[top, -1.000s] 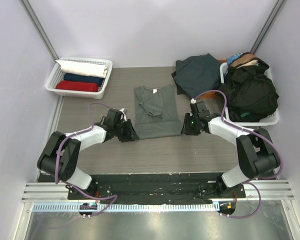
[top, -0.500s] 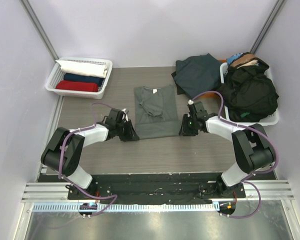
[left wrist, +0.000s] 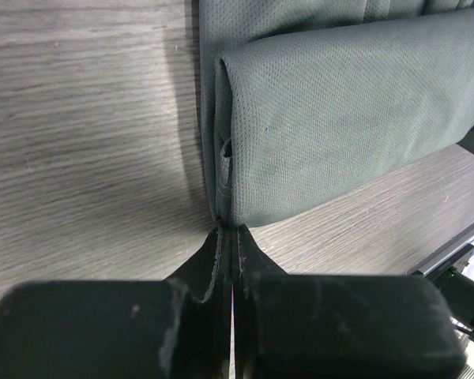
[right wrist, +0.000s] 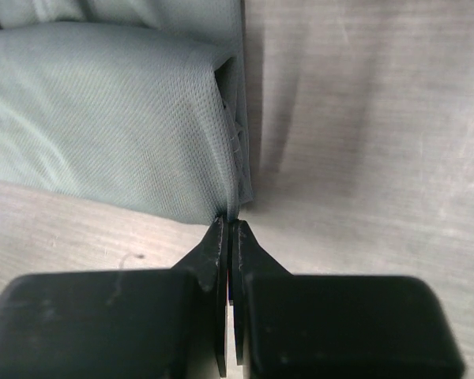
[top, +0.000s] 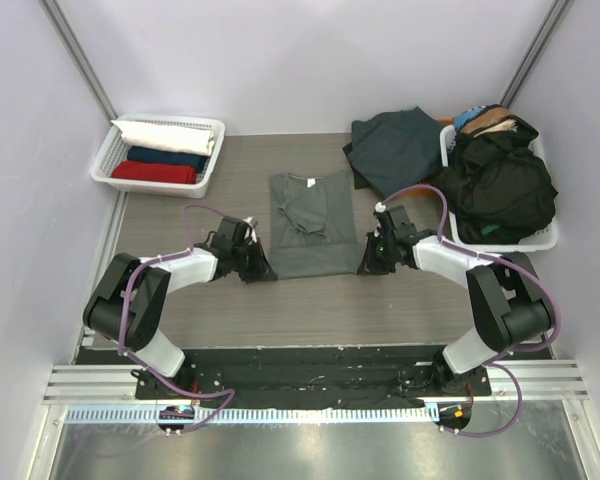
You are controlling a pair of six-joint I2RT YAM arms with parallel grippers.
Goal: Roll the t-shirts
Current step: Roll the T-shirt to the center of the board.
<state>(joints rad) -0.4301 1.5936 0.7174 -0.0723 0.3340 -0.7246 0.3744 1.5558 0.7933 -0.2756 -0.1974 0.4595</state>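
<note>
A grey-green t-shirt (top: 312, 222) lies folded into a long strip in the middle of the table, its near end turned over into a first fold (left wrist: 332, 118) (right wrist: 103, 118). My left gripper (top: 263, 268) (left wrist: 229, 230) is shut on the near left corner of that fold. At the near right corner my right gripper (top: 365, 263) (right wrist: 229, 221) is shut on the fabric edge. Both sets of fingers lie low on the table. More t-shirts wait at the back right: a dark teal one (top: 395, 145) on the table and a black one (top: 500, 185) heaped in a basket.
A white lattice basket (top: 105, 165) at the back left holds rolled white, navy and red shirts. A second white basket (top: 540, 243) stands at the right wall. Purple walls close in the table on three sides.
Both grippers have closed from partly open onto the shirt's near corners. The right gripper has edged slightly left toward the shirt; the shirt itself has not moved.
</note>
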